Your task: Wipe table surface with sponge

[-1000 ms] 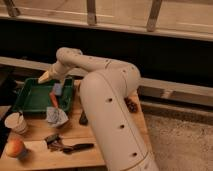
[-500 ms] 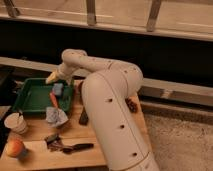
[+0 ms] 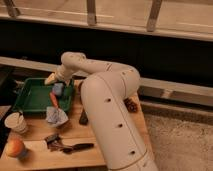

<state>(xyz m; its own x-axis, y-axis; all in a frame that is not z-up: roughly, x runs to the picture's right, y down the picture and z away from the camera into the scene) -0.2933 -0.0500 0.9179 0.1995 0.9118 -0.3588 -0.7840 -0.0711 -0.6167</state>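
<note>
A blue sponge (image 3: 58, 88) lies in the green tray (image 3: 27, 96) near its right side. My gripper (image 3: 52, 79) hangs over the tray's back right part, just above and left of the sponge. My white arm (image 3: 107, 105) reaches in from the lower right and covers much of the wooden table (image 3: 112, 150).
An orange-red item (image 3: 53, 99) lies in the tray below the sponge. A crumpled grey bag (image 3: 56, 116), a paper cup (image 3: 16, 121), an orange fruit (image 3: 15, 147), a dark utensil (image 3: 67, 146), a dark object (image 3: 83, 118) and a pinecone (image 3: 131, 105) sit on the table.
My gripper has shifted a little to the right and down over the tray, closer to the sponge. The objects on the table have not moved.
</note>
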